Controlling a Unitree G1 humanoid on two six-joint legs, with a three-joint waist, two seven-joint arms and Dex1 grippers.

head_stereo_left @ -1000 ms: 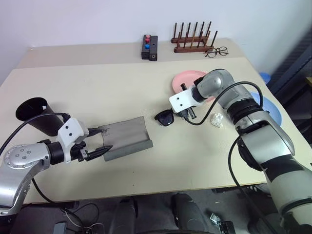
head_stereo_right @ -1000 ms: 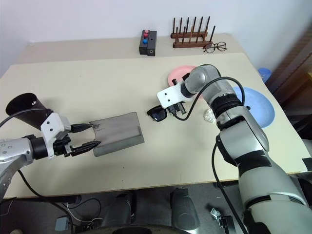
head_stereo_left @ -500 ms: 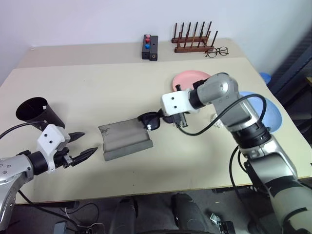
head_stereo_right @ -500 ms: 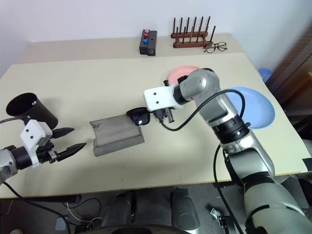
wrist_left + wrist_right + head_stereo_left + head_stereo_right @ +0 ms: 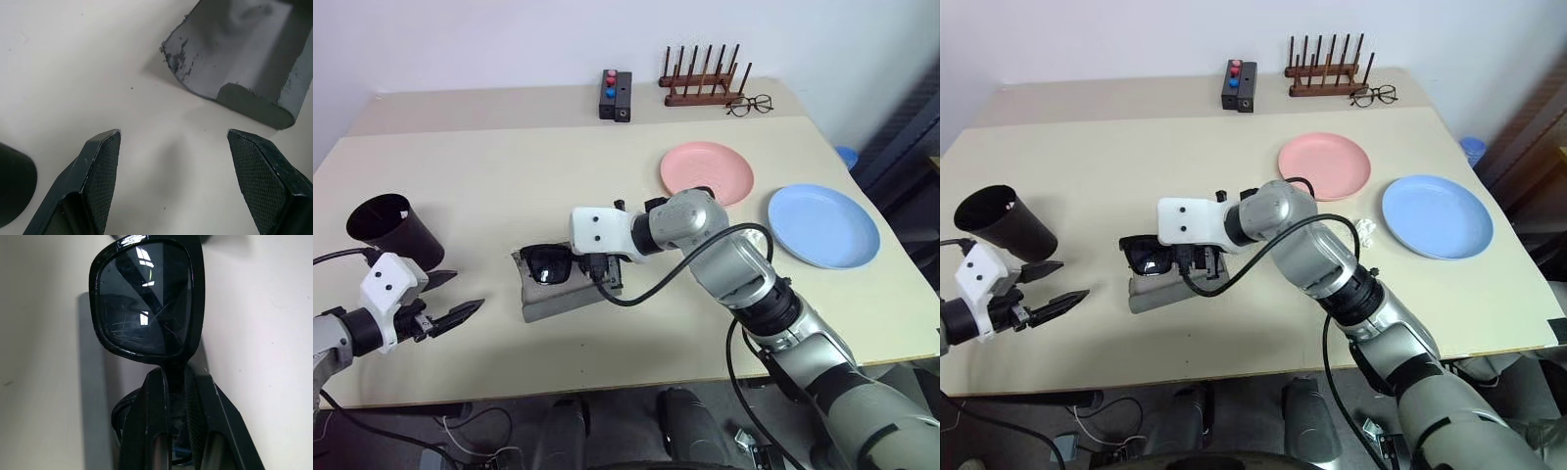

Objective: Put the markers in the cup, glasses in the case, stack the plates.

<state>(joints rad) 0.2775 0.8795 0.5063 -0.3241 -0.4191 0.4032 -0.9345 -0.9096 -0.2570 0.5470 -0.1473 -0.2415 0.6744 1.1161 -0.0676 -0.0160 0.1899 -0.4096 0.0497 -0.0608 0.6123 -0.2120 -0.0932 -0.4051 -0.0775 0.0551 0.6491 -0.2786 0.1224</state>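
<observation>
Right arm is reaching way across the counter [image 5: 509,157] toward the left, elbow bent, wrist turned so the right gripper [image 5: 570,266] is pointing sideways and a bit down. Its fingers [image 5: 164,431] are pinching the glasses [image 5: 546,262] at the frame, lenses facing out, and it's holding them right over the left end of the case [image 5: 570,299]. Can't tell if the glasses are touching the case or just hovering above it.

Left arm is sitting low, left of the case, with the left gripper [image 5: 450,299] aiming at it but clearly apart from it. Those fingers [image 5: 100,161] are spread wide with nothing between them.

The cup [image 5: 389,230] is standing left of the case, just behind the left gripper. The pink plate [image 5: 706,171] and blue plate [image 5: 822,225] are lying side by side, well right of the case, not stacked.
</observation>
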